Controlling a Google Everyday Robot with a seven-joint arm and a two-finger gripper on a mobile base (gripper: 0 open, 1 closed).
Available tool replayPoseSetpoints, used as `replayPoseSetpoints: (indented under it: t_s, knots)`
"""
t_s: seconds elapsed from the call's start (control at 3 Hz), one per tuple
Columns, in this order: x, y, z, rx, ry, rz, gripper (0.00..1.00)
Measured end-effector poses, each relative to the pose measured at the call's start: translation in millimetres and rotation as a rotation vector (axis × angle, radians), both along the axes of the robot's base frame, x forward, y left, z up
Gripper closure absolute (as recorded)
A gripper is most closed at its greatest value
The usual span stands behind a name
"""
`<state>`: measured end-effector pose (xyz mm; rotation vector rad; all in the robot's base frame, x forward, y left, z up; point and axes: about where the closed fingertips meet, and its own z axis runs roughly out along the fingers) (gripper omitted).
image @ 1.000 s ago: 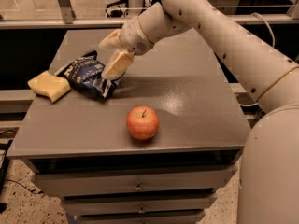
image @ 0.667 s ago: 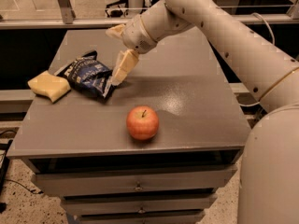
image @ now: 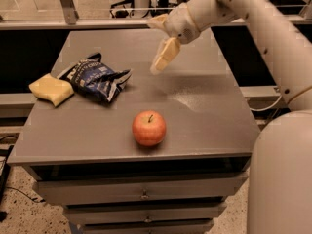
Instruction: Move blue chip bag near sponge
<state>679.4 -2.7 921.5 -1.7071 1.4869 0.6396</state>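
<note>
The blue chip bag [image: 97, 77] lies crumpled on the left part of the grey table [image: 204, 111]. Its left end touches the pale yellow sponge [image: 50, 89], which sits at the table's left edge. My gripper [image: 154, 46] hangs in the air above the table's middle back, to the right of the bag and clear of it. It is open and empty, with one finger [image: 165, 56] pointing down-left and the other higher up.
A red-orange apple [image: 148, 128] stands near the table's front middle. Drawers [image: 141, 194] sit below the tabletop. My arm [image: 273, 28] reaches in from the right. A rail [image: 97, 23] runs behind the table.
My gripper has let go of the bag and moved up and to the right, away from it. The bag has stayed beside the sponge.
</note>
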Motion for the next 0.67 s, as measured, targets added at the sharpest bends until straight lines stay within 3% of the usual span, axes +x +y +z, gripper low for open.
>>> replayPoseSetpoints:
  t_s: [0.33,0.67]
  knots:
    - [8.0,-39.1,9.3,-0.012,0.0,-0.072,0.0]
    - [8.0,-39.0,9.2,-0.012,0.0,-0.072,0.0]
